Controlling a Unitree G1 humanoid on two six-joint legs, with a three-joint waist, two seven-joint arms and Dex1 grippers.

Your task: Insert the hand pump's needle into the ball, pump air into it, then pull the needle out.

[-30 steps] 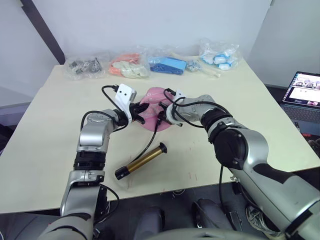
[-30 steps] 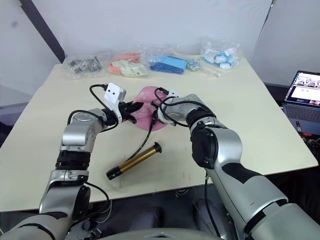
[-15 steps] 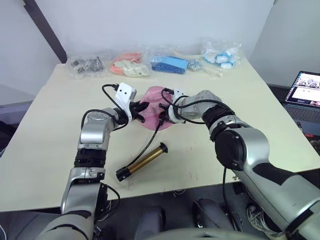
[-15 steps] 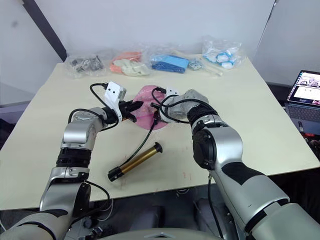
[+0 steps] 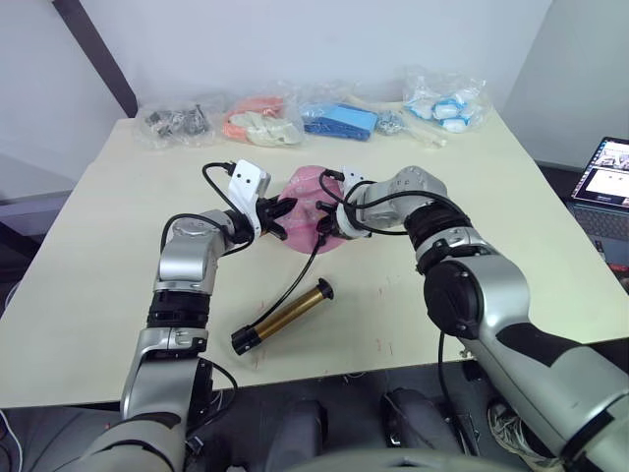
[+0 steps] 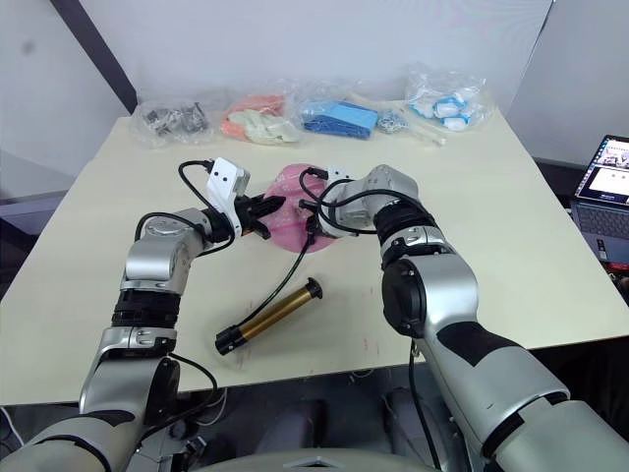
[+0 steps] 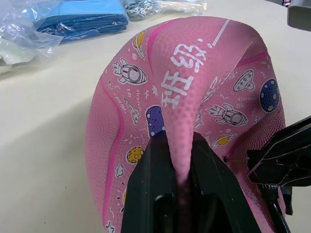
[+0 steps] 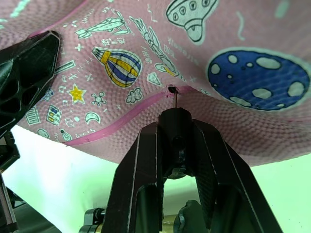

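The deflated pink ball (image 5: 307,208) lies mid-table, and against a second ago the grips look the same: what has shifted is mostly the head camera, with the right wrist tilted slightly outward. The left claw (image 7: 179,170) stays clamped on a pinched-up fold of the ball's rubber, steadying it. The right claw (image 8: 176,141) is closed on the black fitting of the needle (image 8: 173,98), whose thin pin points at the small dark valve hole on a seam; the tip appears to sit right at the hole's mouth, so insertion seems to be just starting rather than done. The hand pump (image 5: 286,316) lies loose on the table nearer the robot, its hose (image 5: 308,265) running up to the right claw. How deep the pin has gone cannot be judged, since the fitting and claw fingers cover most of it, and the pump's T-handle is hard to make out from the head views.
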